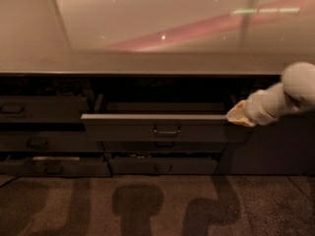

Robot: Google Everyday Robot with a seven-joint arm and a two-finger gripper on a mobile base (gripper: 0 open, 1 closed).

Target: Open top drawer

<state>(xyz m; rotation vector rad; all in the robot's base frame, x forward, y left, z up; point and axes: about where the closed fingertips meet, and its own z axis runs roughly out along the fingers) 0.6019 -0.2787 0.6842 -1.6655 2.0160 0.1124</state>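
The top drawer (157, 128) is a wide dark grey front with a central rounded pull handle (167, 131). It stands pulled out from under the counter, and its interior is dark. My gripper (236, 115) comes in from the right on a white arm (290, 95) and sits at the drawer front's right top corner, touching or very close to it. It is well to the right of the handle.
A glossy counter top (147, 28) runs above the drawers. Narrower dark drawer fronts lie to the left (42, 109) and below (162, 165), the lowest left one (54, 165) slightly out. A speckled (147, 205), stone-like floor lies in front.
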